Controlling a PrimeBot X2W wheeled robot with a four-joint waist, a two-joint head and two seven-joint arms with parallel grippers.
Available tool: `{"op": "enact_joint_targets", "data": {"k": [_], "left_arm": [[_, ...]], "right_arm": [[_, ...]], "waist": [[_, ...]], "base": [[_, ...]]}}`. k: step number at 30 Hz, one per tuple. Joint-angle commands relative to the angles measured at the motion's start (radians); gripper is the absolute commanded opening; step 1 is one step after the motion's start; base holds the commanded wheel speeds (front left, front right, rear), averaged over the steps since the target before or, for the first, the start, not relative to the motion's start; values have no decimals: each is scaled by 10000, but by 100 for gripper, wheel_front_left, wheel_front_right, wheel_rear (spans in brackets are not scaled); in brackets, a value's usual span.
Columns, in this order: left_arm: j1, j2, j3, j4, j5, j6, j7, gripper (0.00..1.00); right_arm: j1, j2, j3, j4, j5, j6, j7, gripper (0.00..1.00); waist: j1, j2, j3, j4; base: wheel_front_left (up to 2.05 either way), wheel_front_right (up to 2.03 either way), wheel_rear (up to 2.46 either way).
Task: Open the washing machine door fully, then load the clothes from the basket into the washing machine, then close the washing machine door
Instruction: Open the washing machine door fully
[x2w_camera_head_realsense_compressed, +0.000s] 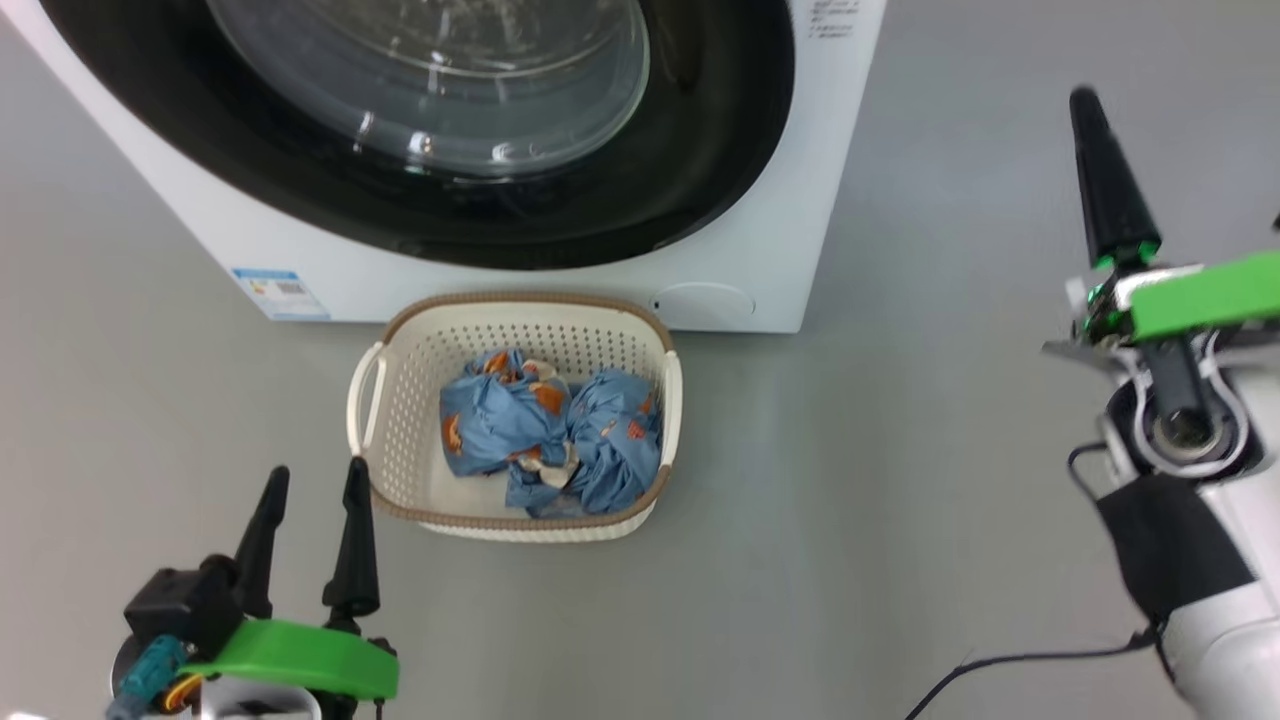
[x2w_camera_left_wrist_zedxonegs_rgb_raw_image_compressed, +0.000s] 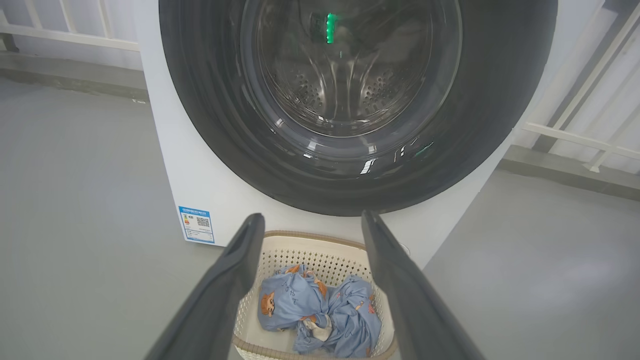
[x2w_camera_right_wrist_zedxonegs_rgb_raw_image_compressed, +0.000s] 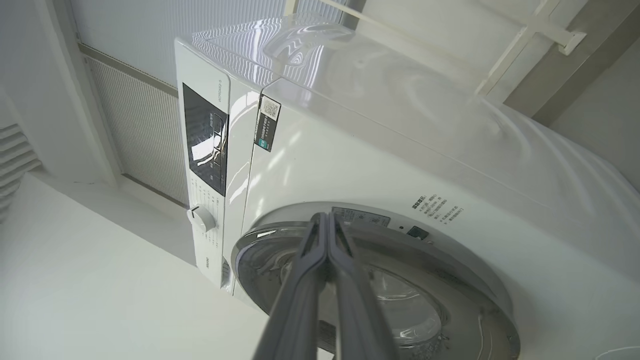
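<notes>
The white washing machine (x2w_camera_head_realsense_compressed: 780, 200) fills the top of the head view, and its door (x2w_camera_head_realsense_compressed: 700, 150), black-rimmed with a clear glass bowl, stands slightly ajar. Before it on the floor stands the cream basket (x2w_camera_head_realsense_compressed: 520, 300) holding the light blue clothes (x2w_camera_head_realsense_compressed: 550, 430). My left gripper (x2w_camera_head_realsense_compressed: 315, 472) is open and empty just left of the basket's near corner; in the left wrist view its fingers (x2w_camera_left_wrist_zedxonegs_rgb_raw_image_compressed: 240, 270) frame the basket (x2w_camera_left_wrist_zedxonegs_rgb_raw_image_compressed: 310, 239) and clothes (x2w_camera_left_wrist_zedxonegs_rgb_raw_image_compressed: 320, 310). My right gripper (x2w_camera_head_realsense_compressed: 1087, 105) is shut on nothing, raised off to the machine's right. In the right wrist view its tips (x2w_camera_right_wrist_zedxonegs_rgb_raw_image_compressed: 326, 216) point at the door (x2w_camera_right_wrist_zedxonegs_rgb_raw_image_compressed: 400, 300).
A blue label (x2w_camera_head_realsense_compressed: 280, 292) and a round cap (x2w_camera_head_realsense_compressed: 705, 303) sit low on the machine's front. A black cable (x2w_camera_head_realsense_compressed: 1000, 665) trails over the grey floor at the lower right. White railings (x2w_camera_left_wrist_zedxonegs_rgb_raw_image_compressed: 575, 130) stand behind the machine. The control panel (x2w_camera_right_wrist_zedxonegs_rgb_raw_image_compressed: 205, 140) and knob (x2w_camera_right_wrist_zedxonegs_rgb_raw_image_compressed: 201, 218) are on top.
</notes>
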Motion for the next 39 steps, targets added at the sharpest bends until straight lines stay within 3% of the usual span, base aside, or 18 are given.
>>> {"op": "enact_joint_targets", "data": {"k": [1, 9, 18, 39], "left_arm": [[-434, 121, 299, -310, -91, -27, -65, 100], [-968, 121, 21, -422, -266, -27, -65, 100], [-1267, 120, -288, -437, -475, -27, -65, 100], [-1745, 120, -761, -685, -769, -27, -65, 100]], "right_arm": [[-433, -136, 251, -358, 306, 14, 392, 0], [-1719, -735, 209, 64, 1235, 14, 2474, 0], [-2953, -938, 45, 1172, 1768, 14, 4422, 0], [-5181, -1050, -287, 2692, 1396, 14, 5680, 0]], "waist": [[0, 0, 534, 367], [0, 0, 1307, 770], [0, 0, 1855, 1133], [0, 0, 2856, 1646]], "base": [[0, 0, 0], [0, 0, 0], [0, 0, 0], [0, 0, 0]]}}
